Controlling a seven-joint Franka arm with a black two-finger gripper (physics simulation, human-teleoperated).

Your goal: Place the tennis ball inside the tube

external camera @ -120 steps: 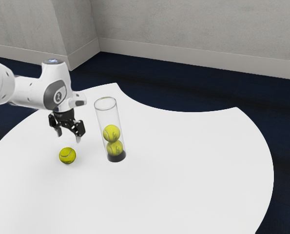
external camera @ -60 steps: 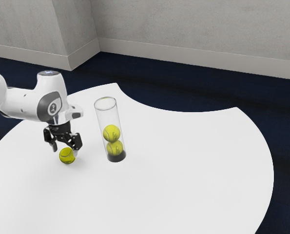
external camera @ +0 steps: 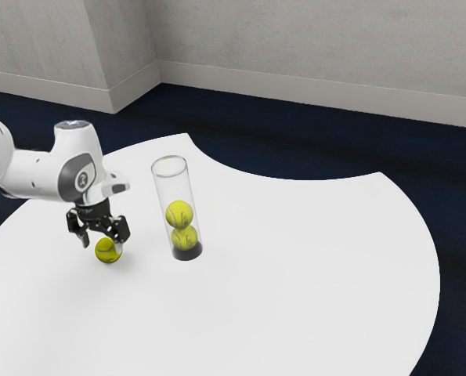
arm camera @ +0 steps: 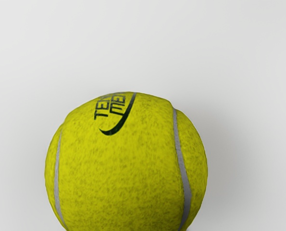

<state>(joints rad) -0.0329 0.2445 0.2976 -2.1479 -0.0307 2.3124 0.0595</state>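
Cataloguing the lettering first: one yellow-green tennis ball (arm camera: 123,178), printed in dark capitals (arm camera: 107,107), "TEN" on the upper line and "ME" on the lower, both lines running out of sight over the curve; a dark swoosh (arm camera: 115,129) beneath; grey seams on either flank. Location: on the white bench (external camera: 311,274), outside the tube, directly below my hand (external camera: 102,244).

Item: clear tube (external camera: 164,187), standing on a black base (external camera: 187,251), holding two tennis balls (external camera: 179,215), one above the other. Both carry dark marks, too small for me to read.

Item: white arm (external camera: 38,174), with a dark oval badge (external camera: 81,179) bearing a pale emblem I cannot make out.

Condition of my hand: fingers apart, one overlapping the ball's edge in the exterior view, the other standing off toward that view's left; nothing clamped.

Changes against the exterior view of half a second ago: my hand sits slightly lower and a little nearer the exterior view's left. Ball, tube and its contents: unmoved.

Surroundings: dark blue floor (external camera: 295,149), grey wall (external camera: 319,39).
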